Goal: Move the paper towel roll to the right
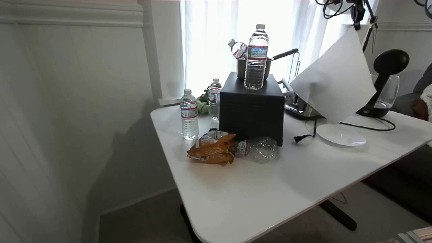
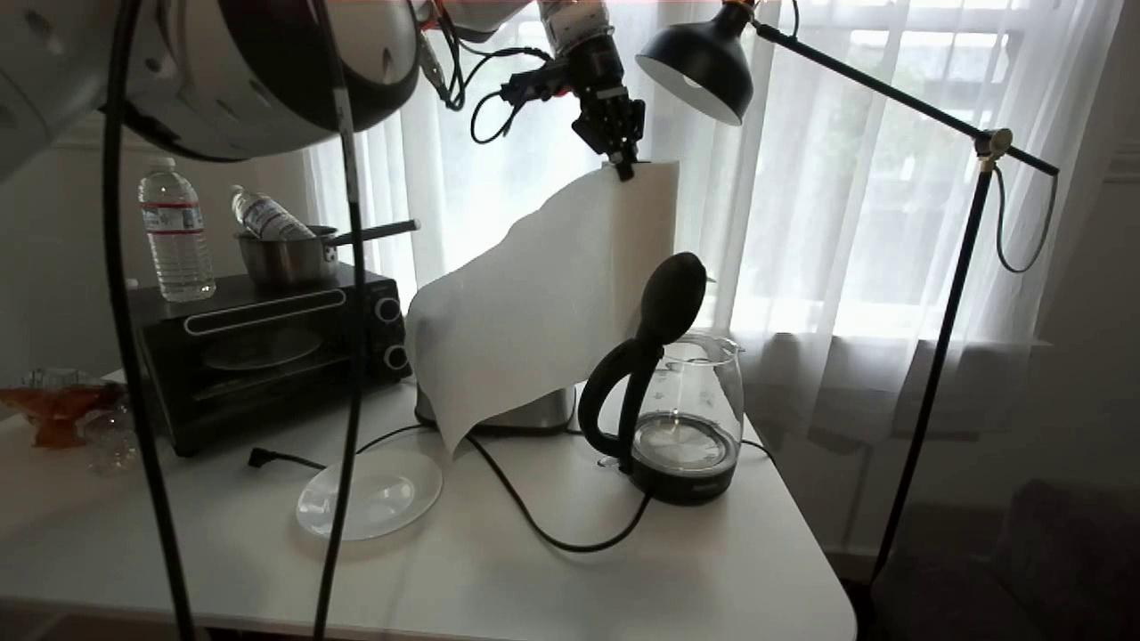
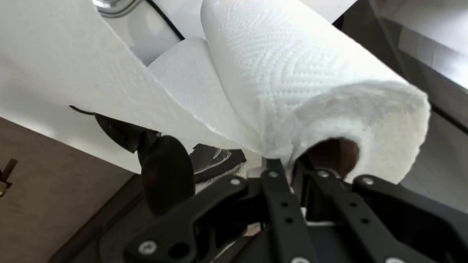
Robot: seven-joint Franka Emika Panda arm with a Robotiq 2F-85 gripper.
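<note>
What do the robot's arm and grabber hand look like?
The arm is chunky, smooth and rounded, white with a wide black band. Its gripper is black, with angular jointed parts. In the wrist view, its long, narrow fingers have little holes and round, shiny screws. Thin black cables loop near it in an exterior view. I can't make out any writing.

Paper towel roll (image 2: 648, 214) at upper centre in an exterior view — toaster (image 2: 539, 414) behind its sheet (image 2: 512, 312), kettle (image 2: 686, 436) before the roll, plate (image 2: 392, 494) lower left, toaster oven (image 2: 240, 383) at left — pot (image 2: 289, 263) and bottle (image 2: 176, 239) on top, another bottle (image 2: 270, 217) in the pot.
</note>
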